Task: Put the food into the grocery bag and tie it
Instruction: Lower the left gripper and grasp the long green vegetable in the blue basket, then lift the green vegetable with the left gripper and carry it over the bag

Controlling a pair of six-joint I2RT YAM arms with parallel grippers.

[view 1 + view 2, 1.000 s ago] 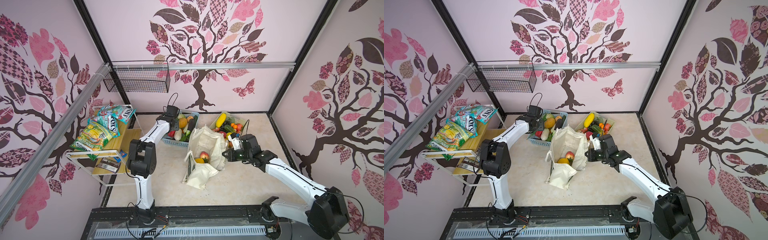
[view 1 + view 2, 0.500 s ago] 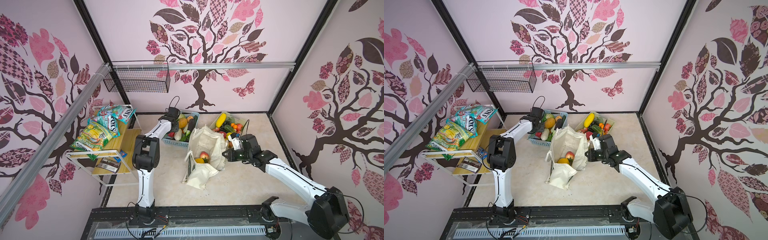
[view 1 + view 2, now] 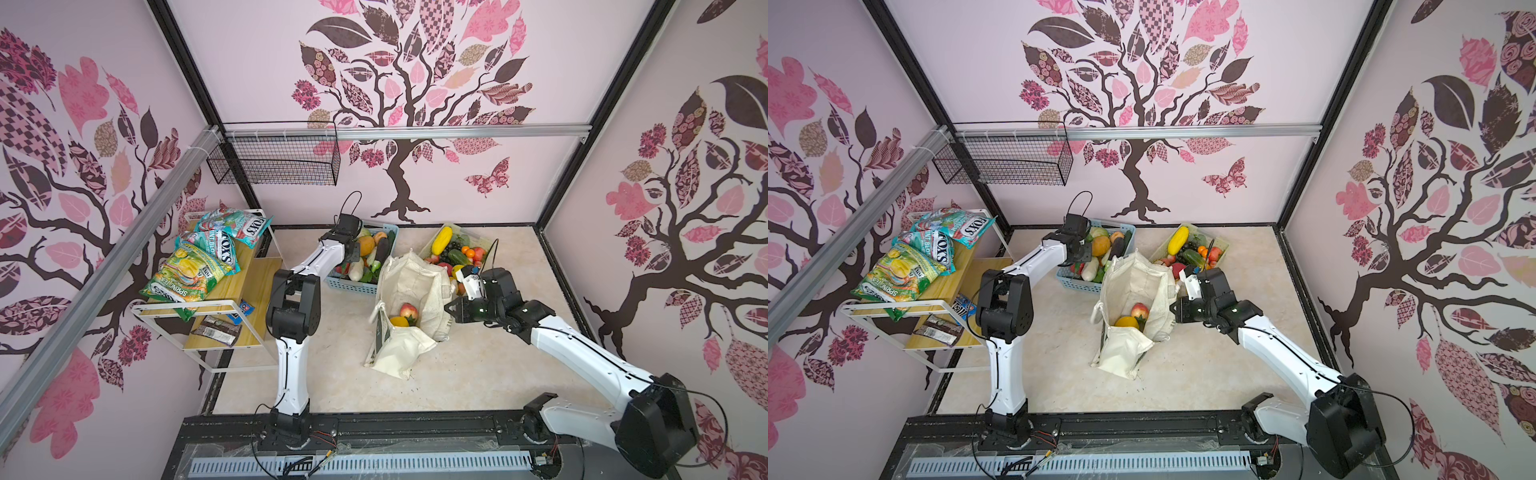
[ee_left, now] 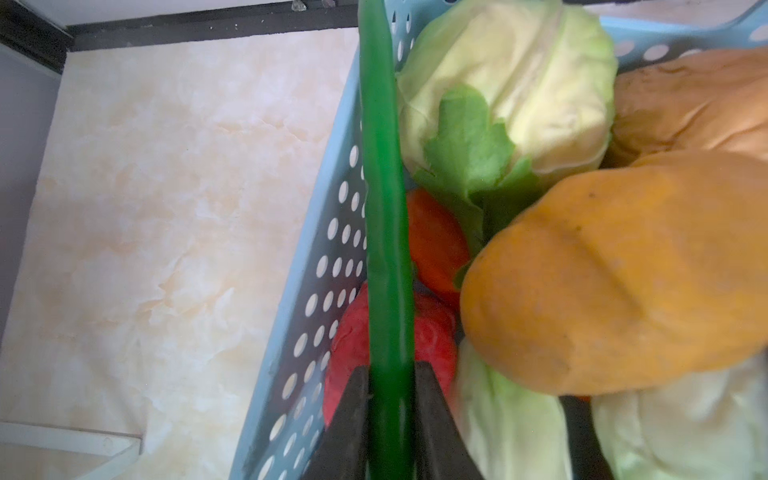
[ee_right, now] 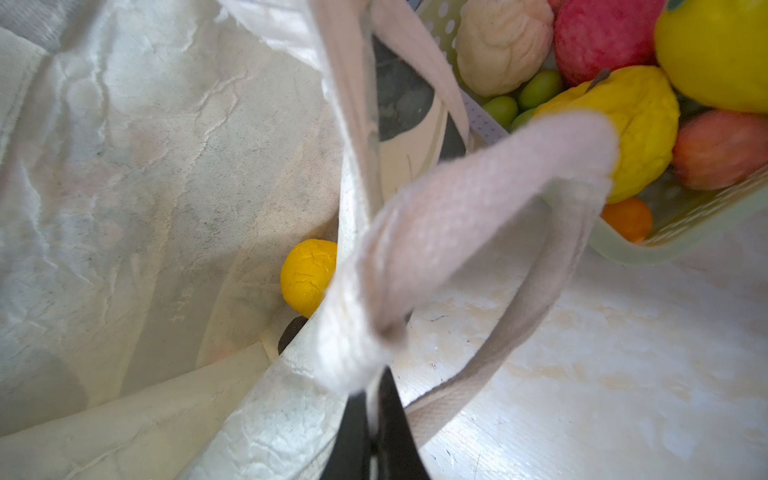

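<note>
the step in hand is loading the food; the tying is not yet begun. the left hand [image 4: 391, 368] is down in the blue basket [image 4: 316, 291], at the upper middle of both top views. its two dark fingers [image 4: 353, 415] press on both sides of a long green vegetable [image 4: 384, 208], so the hand is narrow and grips this vegetable near one end. the vegetable lies along the basket wall, beside an orange squash [image 4: 623, 270] and a pale cabbage [image 4: 519, 83]. the left arm is stretched forward from its base, with the wrist bent down into the basket.

the right hand [image 5: 374, 399] is fully closed on the cloth of the grocery bag [image 3: 415, 274], at the rim where a strap [image 5: 478, 187] begins. the right arm reaches in from the lower right of the frame, low over the counter [image 3: 478, 374]. the bag stands in the middle of the counter, between the blue basket and a pale green basket [image 5: 685, 232]. its mouth is open, and a yellow fruit [image 3: 399, 321] and a red apple [image 3: 408, 310] lie inside.

i judge that the next move calls for lifting the vegetable out, free of the basket wall and its neighbours, and then carrying it over the open mouth. because it is long and gripped near the end, it may swing or slip.
</note>
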